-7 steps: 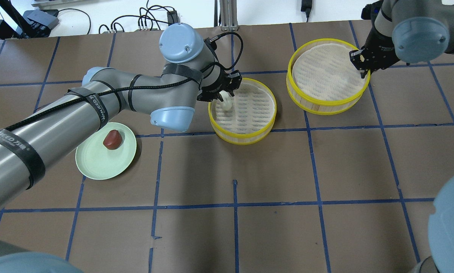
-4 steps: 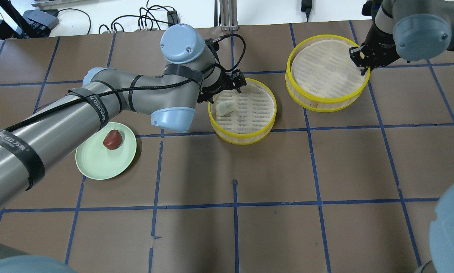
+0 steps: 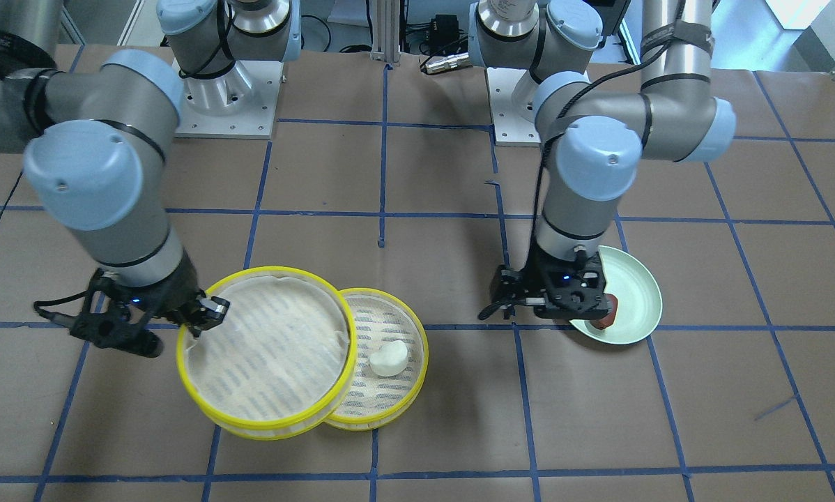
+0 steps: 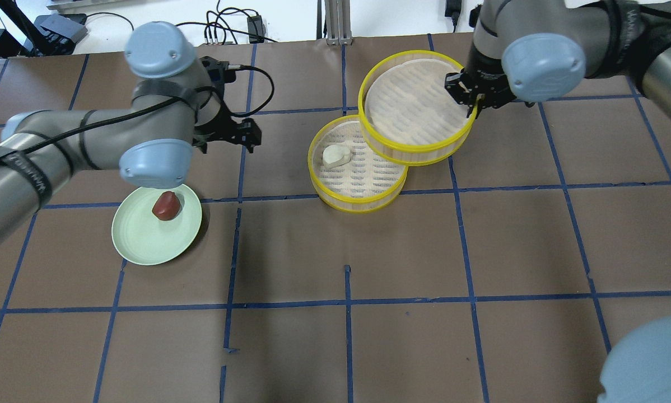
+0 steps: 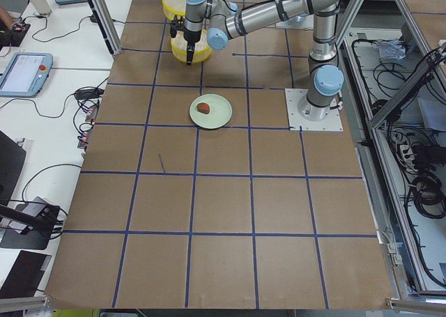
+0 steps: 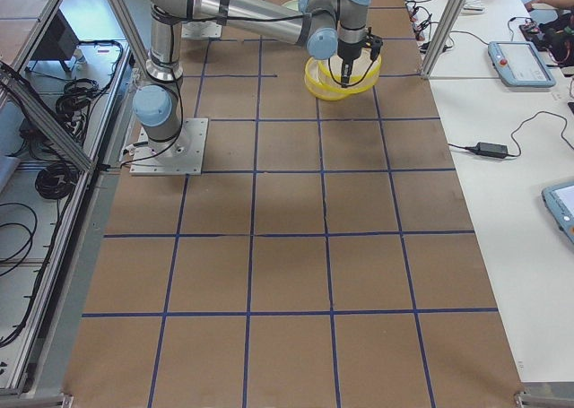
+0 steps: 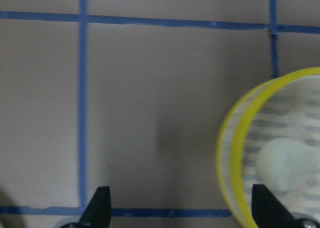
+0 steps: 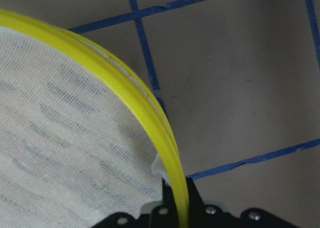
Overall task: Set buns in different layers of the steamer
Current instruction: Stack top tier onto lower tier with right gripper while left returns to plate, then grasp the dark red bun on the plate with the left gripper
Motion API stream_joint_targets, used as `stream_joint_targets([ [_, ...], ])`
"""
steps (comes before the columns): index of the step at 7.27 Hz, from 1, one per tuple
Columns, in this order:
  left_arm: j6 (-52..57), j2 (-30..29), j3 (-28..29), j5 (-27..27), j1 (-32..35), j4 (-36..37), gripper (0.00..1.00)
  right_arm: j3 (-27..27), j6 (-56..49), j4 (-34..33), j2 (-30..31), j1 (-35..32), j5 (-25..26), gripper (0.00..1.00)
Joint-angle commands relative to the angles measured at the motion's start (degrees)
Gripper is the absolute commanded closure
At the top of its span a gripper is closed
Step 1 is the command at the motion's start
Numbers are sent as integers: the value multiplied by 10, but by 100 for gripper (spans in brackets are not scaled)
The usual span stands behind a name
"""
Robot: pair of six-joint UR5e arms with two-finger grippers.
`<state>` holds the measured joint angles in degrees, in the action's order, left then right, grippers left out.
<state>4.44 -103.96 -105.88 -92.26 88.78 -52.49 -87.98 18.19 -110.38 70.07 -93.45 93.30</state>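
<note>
I note right tool pinching yellow rim of mesh-lined tray, overlapping second tray holding smooth white bun. Left tool spread, empty. Glossy brown bun on green plate.

A pale green plate is sitting near the left edge of the desk; cables are trailing beyond its far edge.

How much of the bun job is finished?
Done: the white bun lies in the lower tray. In hand: the right pincer holds the second tray by its rim, partly over the lower one. To do: the brown bun sits on the plate, and the left pincer is open and empty.
</note>
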Motion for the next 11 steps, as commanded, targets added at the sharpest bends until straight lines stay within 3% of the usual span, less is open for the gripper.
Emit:
stream_joint_targets([
  [1,119,23,-76,-2,-117,-5,0,0,96,-8,-33,-77,-7,94],
  [7,128,-29,-97,-2,-130,32,8,-6,95,-7,-50,-80,-7,93],
  [8,143,-34,-97,-3,-130,34,16,-10,90,-6,-51,-80,-7,92],
  [9,151,-35,-98,-3,-130,41,33,-11,90,-7,-51,-79,-7,92],
  [11,151,-37,-97,-14,-130,47,81,-15,92,-8,-51,-79,-8,91],
])
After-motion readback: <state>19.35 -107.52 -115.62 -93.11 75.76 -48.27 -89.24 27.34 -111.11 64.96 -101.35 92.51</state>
